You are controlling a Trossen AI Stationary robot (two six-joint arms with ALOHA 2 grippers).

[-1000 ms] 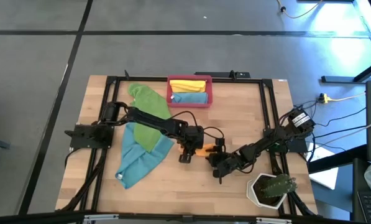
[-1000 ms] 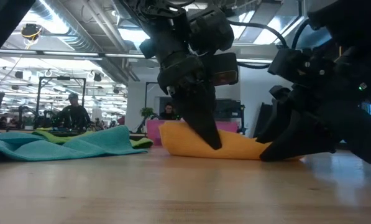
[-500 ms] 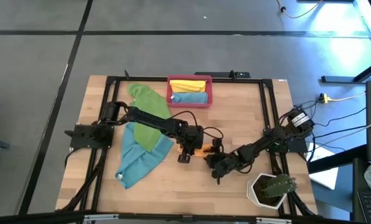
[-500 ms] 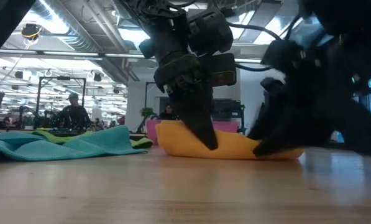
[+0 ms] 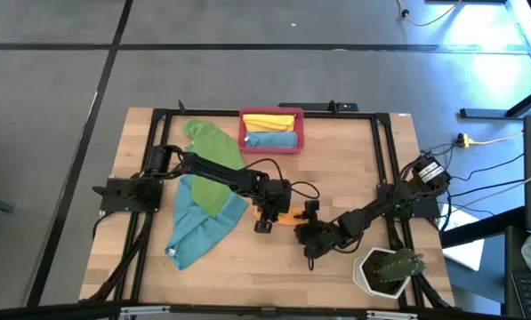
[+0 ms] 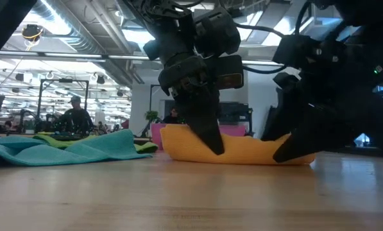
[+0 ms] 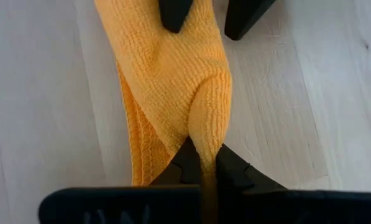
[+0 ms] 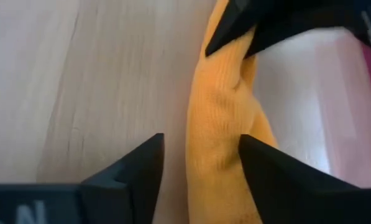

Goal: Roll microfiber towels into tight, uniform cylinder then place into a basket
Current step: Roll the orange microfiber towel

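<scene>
Lying rolled on the bare wood near the middle of the table (image 5: 336,169), the orange towel (image 6: 233,149) sits between the two grippers — a loose, slightly sagging cylinder, well short of the basket (image 5: 271,131) at the far edge. That basket already holds a yellow roll (image 5: 272,121) and a blue roll (image 5: 272,140), so this one is judged to be third in line, pinned at one end, probably to keep it from unrolling before a lift.

At one end the left gripper (image 7: 202,163) is clamped tight, its fingers pinching a raised fold of orange cloth between them. At the other end the right gripper (image 8: 201,155) stands with its fingers spread wide, straddling the roll; whether either pad presses the cloth I cannot tell — it looks like a bracket, not a grip.

Farther out, the green towel (image 5: 210,151) and teal towel (image 5: 194,227) lie unrolled beside the left arm, and a white plant pot (image 5: 385,271) stands at the near right corner.
</scene>
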